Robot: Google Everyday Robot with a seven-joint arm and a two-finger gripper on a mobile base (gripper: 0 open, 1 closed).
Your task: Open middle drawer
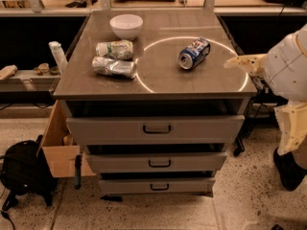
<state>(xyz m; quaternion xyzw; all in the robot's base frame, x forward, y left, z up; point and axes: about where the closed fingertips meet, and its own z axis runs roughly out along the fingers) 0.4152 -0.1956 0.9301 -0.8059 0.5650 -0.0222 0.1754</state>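
Observation:
The middle drawer (156, 163) is the second of three light-grey drawers in the cabinet, with a low front and a small dark bar handle (159, 163). It sticks out a little, with a dark gap above its front. The taller top drawer (156, 128) is above it and the lowest drawer (156, 186) below. My gripper (240, 62) is a pale part at the end of my white arm (288, 66). It hangs by the right edge of the cabinet top, well above and to the right of the middle drawer, touching nothing.
On the cabinet top (158, 80) are a white bowl (126, 25), two crumpled cans (114, 49) (114, 67) and a blue can (194, 53) on its side. A cardboard box (57, 150) and a black backpack (21, 171) sit left of the cabinet.

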